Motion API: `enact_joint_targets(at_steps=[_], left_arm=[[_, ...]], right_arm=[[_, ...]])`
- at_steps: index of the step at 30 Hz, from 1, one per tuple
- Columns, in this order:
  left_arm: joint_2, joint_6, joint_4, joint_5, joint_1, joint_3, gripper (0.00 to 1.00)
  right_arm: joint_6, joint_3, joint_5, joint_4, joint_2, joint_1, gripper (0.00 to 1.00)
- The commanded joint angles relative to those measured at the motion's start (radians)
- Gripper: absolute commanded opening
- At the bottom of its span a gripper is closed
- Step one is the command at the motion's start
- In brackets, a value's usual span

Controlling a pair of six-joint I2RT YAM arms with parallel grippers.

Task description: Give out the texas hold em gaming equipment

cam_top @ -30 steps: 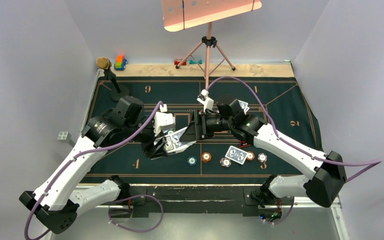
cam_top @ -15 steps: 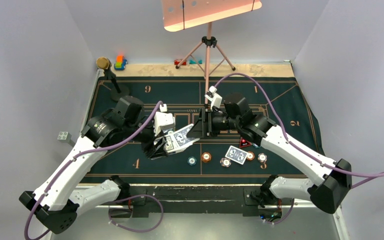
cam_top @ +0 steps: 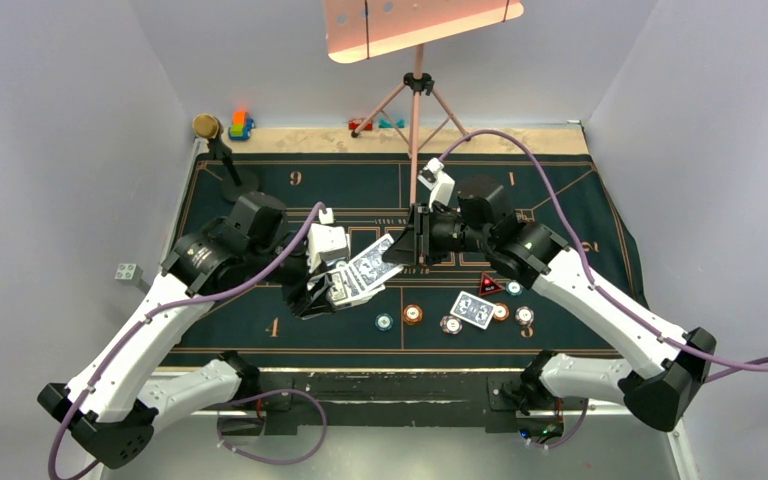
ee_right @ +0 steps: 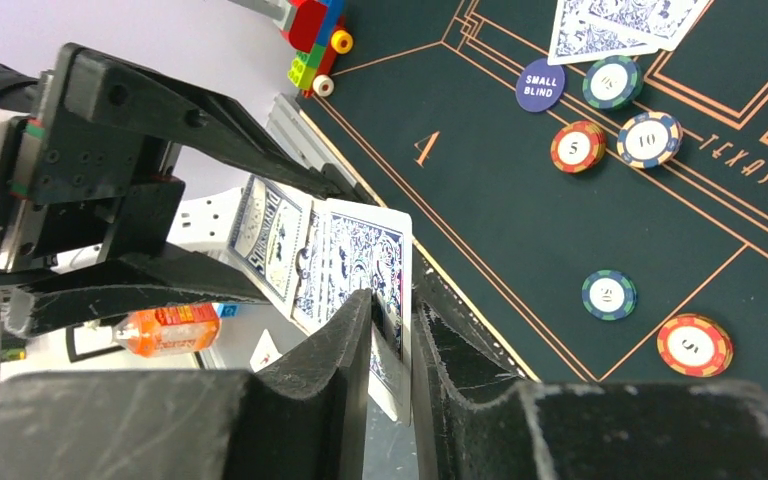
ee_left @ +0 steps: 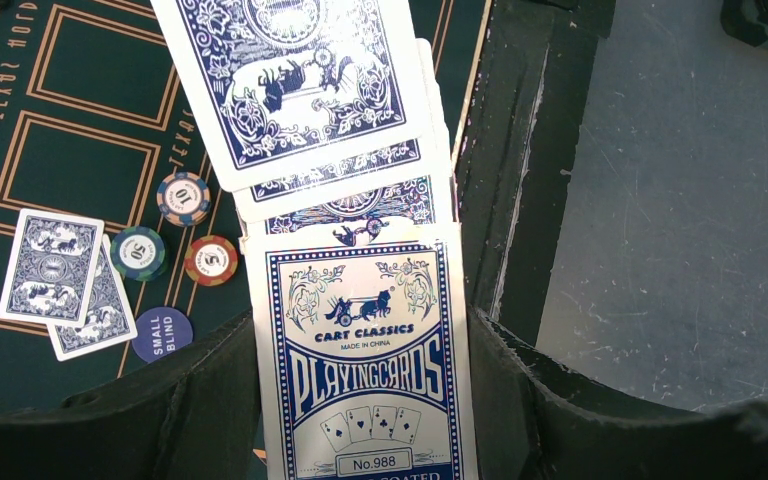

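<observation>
Playing cards, top view: the card box (cam_top: 339,288) sits left of frame centre in the left claw (cam_top: 320,297). The top card (cam_top: 374,262) slants up-right to the right claw (cam_top: 407,250), above the green felt (cam_top: 260,190).
Top view, low centre: a teal chip (cam_top: 385,322), an orange chip (cam_top: 413,314) and a pinkish-white chip (cam_top: 450,324) lie in a row. One dealt card lies just right of them, with the red-black marker (cam_top: 489,285) above.
Top view, upper left: toy blocks (cam_top: 241,125) beside the gold-topped stand (cam_top: 207,127).
Left wrist view, left claw: clamped on the box, whose "PLAYING CARDS" print is readable only here. Blue-backed cards (ee_left: 300,90) fan toward the top of the frame.
Left wrist view, lower left: a card pair (ee_left: 60,275), a "SMALL BLIND" disc (ee_left: 161,333) and chips marked 10 (ee_left: 183,198), 50 (ee_left: 139,252) and 5 (ee_left: 210,260), none seen from above.
Right wrist view, right claw: its fingers (ee_right: 350,370) are closed to a narrow gap on the top card's edge, a pinch plain only here.
Right wrist view, right side: a chip marked 50 (ee_right: 609,295) and an orange one marked 5 (ee_right: 695,345) on the felt.
</observation>
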State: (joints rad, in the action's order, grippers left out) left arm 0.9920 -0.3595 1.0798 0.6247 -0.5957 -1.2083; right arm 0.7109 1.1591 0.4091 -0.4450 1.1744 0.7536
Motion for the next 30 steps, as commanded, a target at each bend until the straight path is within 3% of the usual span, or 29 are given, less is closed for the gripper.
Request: enact_joint_targets(at_steps=[1, 10, 21, 30], left_arm=[[-0.019, -0.004, -0.029, 0.029, 0.004, -0.027, 0.0], [-0.021, -0.003, -0.03, 0.03, 0.004, -0.027, 0.0], [-0.02, -0.001, -0.03, 0.031, 0.004, -0.03, 0.0], [-0.015, 0.003, -0.031, 0.038, 0.004, -0.036, 0.0]], right_arm=[[-0.034, 0.059, -0.036, -0.027, -0.029, -0.002, 0.22], [-0.053, 0.045, -0.029, -0.035, -0.011, -0.002, 0.23], [-0.093, 0.051, -0.056, -0.091, 0.008, 0.0, 0.47], [-0.092, 0.041, -0.068, -0.082, -0.011, -0.001, 0.44]])
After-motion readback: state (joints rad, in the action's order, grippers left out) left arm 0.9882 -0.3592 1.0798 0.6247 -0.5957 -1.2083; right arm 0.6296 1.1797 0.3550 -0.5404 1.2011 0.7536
